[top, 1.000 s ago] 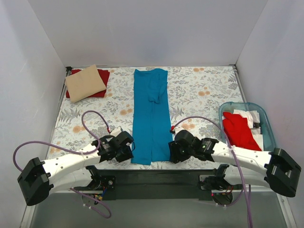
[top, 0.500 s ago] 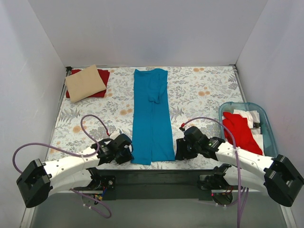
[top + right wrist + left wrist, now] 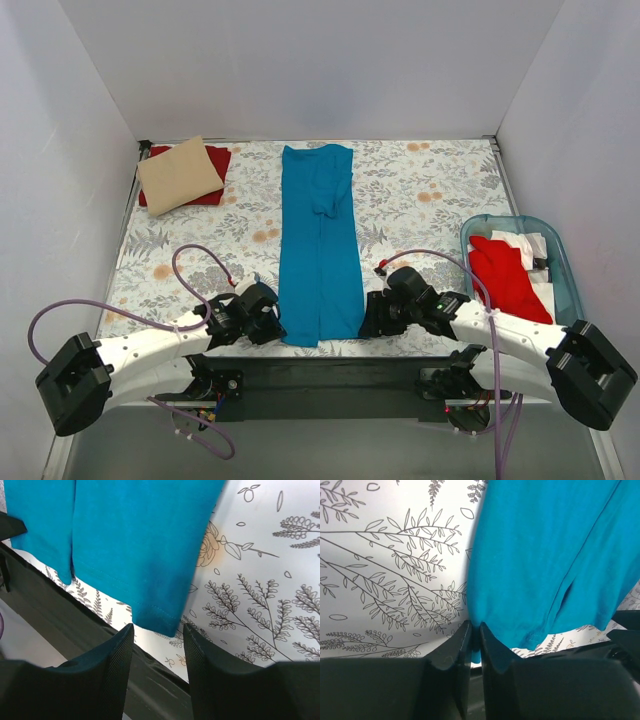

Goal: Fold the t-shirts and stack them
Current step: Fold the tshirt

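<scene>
A teal-blue t-shirt (image 3: 320, 240) lies folded into a long strip down the middle of the floral cloth. My left gripper (image 3: 277, 328) is shut on its near left hem corner; the wrist view shows teal cloth (image 3: 540, 555) pinched between the jaws (image 3: 475, 630). My right gripper (image 3: 368, 322) is open at the near right hem corner (image 3: 155, 620), which lies between and just ahead of its fingers (image 3: 112, 660). A tan-beige folded shirt (image 3: 178, 174) lies on a red one (image 3: 214, 160) at the far left. Another red shirt (image 3: 503, 275) lies in the tub.
A clear blue-tinted tub (image 3: 560, 255) stands at the right edge with red and white cloth in it. The black table front edge (image 3: 320, 375) runs just below the shirt's hem. White walls enclose the table on three sides.
My right gripper swung out to the right, then came back left to the shirt's near right corner. My left gripper edged slightly toward the near left corner and closed on the hem.
</scene>
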You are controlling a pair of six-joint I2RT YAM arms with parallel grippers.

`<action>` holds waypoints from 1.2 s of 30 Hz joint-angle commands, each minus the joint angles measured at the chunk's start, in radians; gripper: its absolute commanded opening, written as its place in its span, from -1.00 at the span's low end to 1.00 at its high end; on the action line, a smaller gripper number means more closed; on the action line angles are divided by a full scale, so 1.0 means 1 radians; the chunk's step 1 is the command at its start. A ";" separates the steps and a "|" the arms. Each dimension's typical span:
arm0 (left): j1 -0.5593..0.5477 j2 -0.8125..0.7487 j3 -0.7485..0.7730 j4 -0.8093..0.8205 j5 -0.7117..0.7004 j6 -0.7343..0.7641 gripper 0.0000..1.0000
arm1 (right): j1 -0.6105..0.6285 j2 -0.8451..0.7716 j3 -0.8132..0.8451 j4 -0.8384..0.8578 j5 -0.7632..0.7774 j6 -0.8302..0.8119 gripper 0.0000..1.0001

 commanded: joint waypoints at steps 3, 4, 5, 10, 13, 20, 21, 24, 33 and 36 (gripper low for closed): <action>0.005 -0.005 -0.038 -0.019 0.024 0.011 -0.94 | 0.002 0.047 -0.031 0.027 -0.030 0.018 0.02; 0.005 -0.010 -0.038 -0.019 0.026 0.010 -0.96 | 0.001 0.053 -0.031 0.030 -0.028 0.018 0.01; 0.005 -0.013 -0.038 -0.021 0.027 0.013 -1.00 | 0.002 0.067 -0.036 0.033 -0.028 0.018 -0.01; 0.005 -0.034 -0.041 -0.013 0.049 0.017 -1.00 | 0.001 0.108 -0.051 0.074 -0.038 0.025 -0.22; 0.005 -0.039 -0.038 -0.007 0.062 0.025 -1.00 | 0.001 0.122 -0.054 0.082 -0.030 0.025 -0.37; -0.008 -0.077 -0.010 -0.015 0.102 0.048 -1.00 | 0.016 0.070 -0.059 0.052 -0.044 0.007 -0.97; -0.012 -0.080 -0.009 -0.022 0.104 0.044 -1.00 | 0.025 0.058 -0.057 0.024 -0.036 0.007 -0.97; -0.047 -0.097 0.010 -0.053 0.105 0.018 -1.00 | 0.091 0.010 -0.042 -0.031 0.002 0.025 -0.97; -0.058 -0.030 0.192 -0.096 -0.052 0.079 -1.00 | 0.130 0.002 0.143 -0.175 0.182 -0.094 -0.97; 0.004 0.036 0.254 -0.045 -0.045 0.154 -1.00 | 0.111 0.087 0.246 -0.202 0.231 -0.134 -0.97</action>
